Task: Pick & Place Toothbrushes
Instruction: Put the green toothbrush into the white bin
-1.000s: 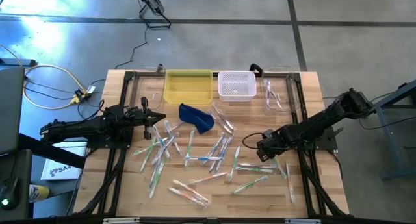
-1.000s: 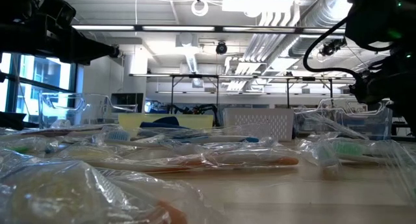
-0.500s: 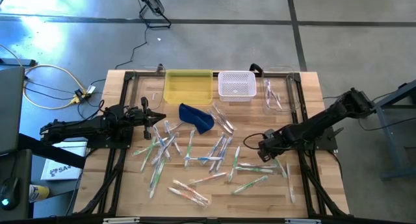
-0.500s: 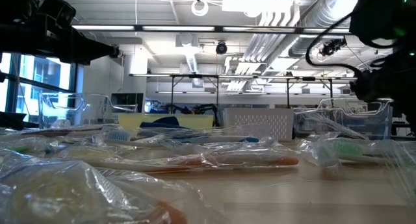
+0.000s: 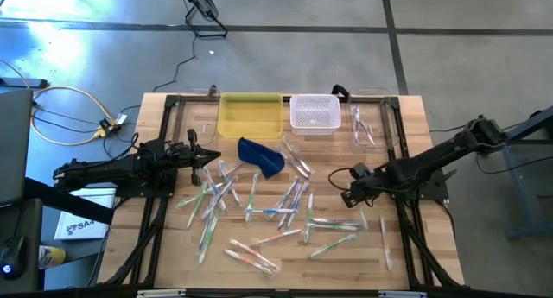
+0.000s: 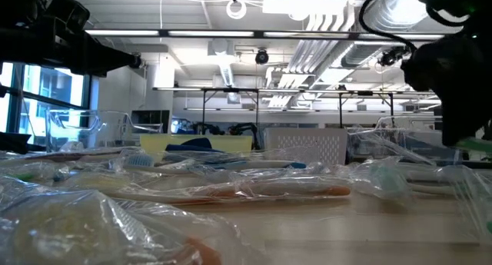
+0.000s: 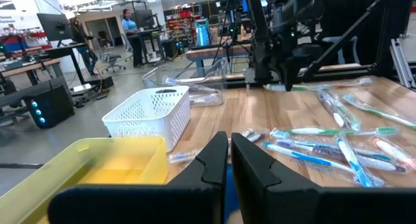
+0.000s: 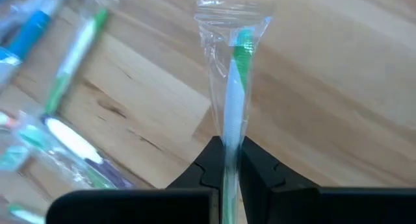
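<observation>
R pincer [image 8: 229, 160] clamped on a wrapped green-and-white toothbrush [image 8: 233, 94], held above the worktop [image 5: 406, 125]. Other toothbrushes [image 5: 259, 207] lie scattered betw. the two pincers. L pincer [image 7: 229, 160] together, empty, w/ yellow bin [image 7: 110, 165] and white basket [image 7: 151, 113] just ahead. No legible writing on wrappers.

On the counter [image 5: 415, 117], two bins sit side by side along the far edge: the solid tub [image 5: 251, 115] to the left, the perforated basket [image 5: 314, 112] to its right. Just in front of the tub lies the pouch [image 5: 262, 156]. The toothbrushes [image 5: 285, 201] are scattered across the middle and near part. The left claw [image 5: 205, 155] hangs at the left of the pile, the right claw [image 5: 340, 188] at its right, pinching a wrapped toothbrush [image 8: 235, 87].
</observation>
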Robot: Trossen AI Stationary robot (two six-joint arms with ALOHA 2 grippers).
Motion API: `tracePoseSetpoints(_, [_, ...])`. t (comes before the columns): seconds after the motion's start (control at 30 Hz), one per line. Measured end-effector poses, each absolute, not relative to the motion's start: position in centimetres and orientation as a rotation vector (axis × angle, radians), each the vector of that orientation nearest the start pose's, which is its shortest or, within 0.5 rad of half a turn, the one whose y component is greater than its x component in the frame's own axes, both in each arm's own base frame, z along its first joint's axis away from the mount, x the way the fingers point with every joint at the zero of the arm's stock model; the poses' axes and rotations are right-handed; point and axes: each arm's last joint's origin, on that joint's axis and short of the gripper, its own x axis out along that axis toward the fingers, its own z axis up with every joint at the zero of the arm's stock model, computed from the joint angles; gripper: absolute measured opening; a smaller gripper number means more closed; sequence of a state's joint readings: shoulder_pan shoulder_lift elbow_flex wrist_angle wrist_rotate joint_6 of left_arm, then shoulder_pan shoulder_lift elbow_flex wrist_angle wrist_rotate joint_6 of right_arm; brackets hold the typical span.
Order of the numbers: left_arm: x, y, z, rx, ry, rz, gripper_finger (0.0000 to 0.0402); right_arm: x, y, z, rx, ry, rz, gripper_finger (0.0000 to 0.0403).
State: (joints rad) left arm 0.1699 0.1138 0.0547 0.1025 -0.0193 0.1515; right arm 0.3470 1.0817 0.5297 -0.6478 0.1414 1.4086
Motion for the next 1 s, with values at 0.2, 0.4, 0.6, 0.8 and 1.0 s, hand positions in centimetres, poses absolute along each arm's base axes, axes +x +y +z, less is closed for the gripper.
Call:
tracePoseSetpoints(0.2, [10.1,1.8,18.3,0.154,-0.031,0.192,0.0017,15.8,5.1,17.9,0.945,0.96,-0.638,0.0017])
tracePoseSetpoints(0.4, [10.1,1.8,18.3,0.154,-0.03,0.192,0.0017,15.6,4.9,18.4,0.921,0.899,-0.633,0.0017])
tracePoseSetpoints(0.6, [10.1,1.8,18.3,0.154,-0.03,0.192,0.0017,15.6,4.8,18.5,0.919,0.887,-0.633,0.0017])
tracePoseSetpoints(0.8, [10.1,1.8,18.3,0.154,-0.03,0.192,0.0017,15.7,4.8,18.6,0.892,0.859,-0.639,0.0017])
tracePoseSetpoints(1.0, [10.1,1.8,18.3,0.154,-0.03,0.192,0.0017,15.9,4.8,18.7,0.877,0.827,-0.63,0.0017])
